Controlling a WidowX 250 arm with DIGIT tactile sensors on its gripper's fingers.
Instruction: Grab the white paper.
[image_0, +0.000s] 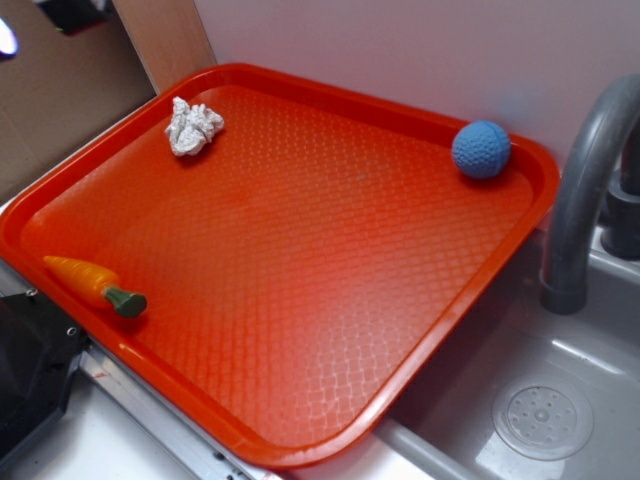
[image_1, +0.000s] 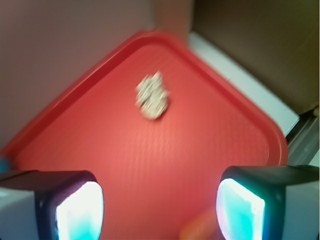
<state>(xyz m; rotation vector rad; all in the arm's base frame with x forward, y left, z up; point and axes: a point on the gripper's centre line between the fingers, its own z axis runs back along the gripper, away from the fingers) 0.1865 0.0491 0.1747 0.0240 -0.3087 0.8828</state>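
The white paper (image_0: 193, 126) is a small crumpled wad lying near the far left corner of the orange tray (image_0: 300, 400). In the wrist view the white paper (image_1: 152, 96) appears blurred, well ahead of my gripper (image_1: 160, 205). The gripper is open, its two glowing pads (image_1: 80, 212) set wide apart over bare tray, with nothing between them. Just the edge of the gripper shows in the exterior view, at the top-left corner.
A blue textured ball (image_0: 481, 149) rests at the tray's far right rim. A toy carrot (image_0: 95, 284) lies at the near left edge. A grey faucet (image_0: 585, 190) and sink basin (image_0: 545, 415) stand right of the tray. A pale wall runs behind it.
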